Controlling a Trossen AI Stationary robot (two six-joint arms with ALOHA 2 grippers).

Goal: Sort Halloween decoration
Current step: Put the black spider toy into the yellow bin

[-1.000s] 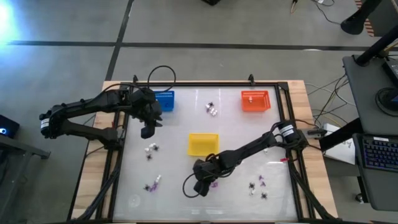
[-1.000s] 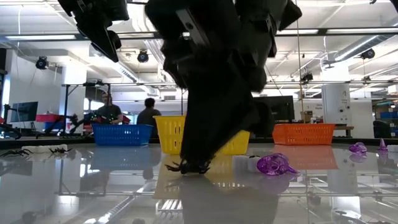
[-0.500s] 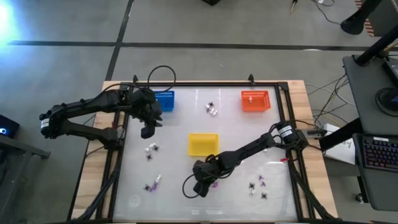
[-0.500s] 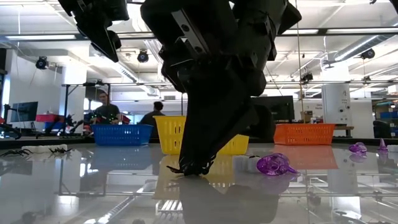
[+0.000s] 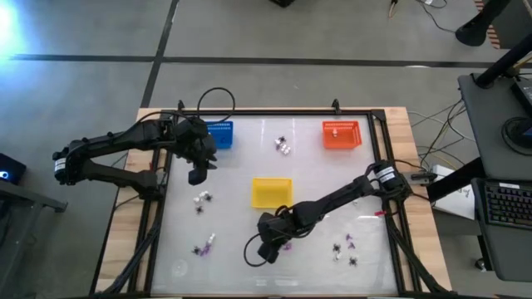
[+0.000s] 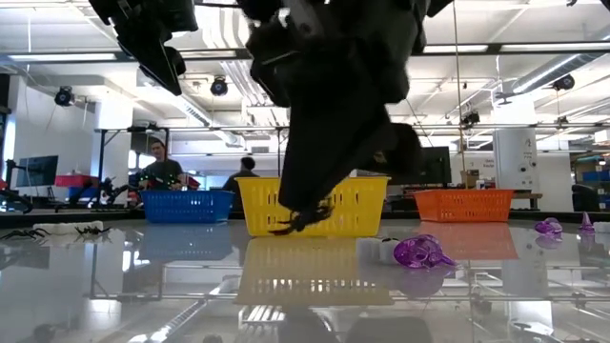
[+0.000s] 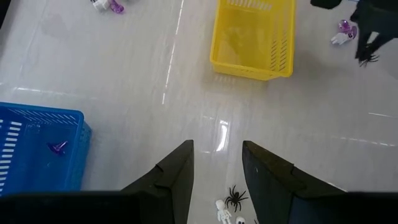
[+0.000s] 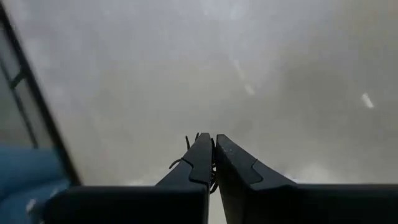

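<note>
The right gripper [image 6: 307, 217] hung just above the table, clamped on a black spider [image 6: 297, 222] in front of the yellow basket [image 6: 355, 204]. Farther back, the left gripper [image 5: 195, 174] hovered parted and empty beside the blue basket [image 5: 220, 133].

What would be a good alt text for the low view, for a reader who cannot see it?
The right end effector holds a black spider lifted above the glossy table, in front of the yellow basket. A blue basket, an orange basket and a purple piece are also on the table.
</note>
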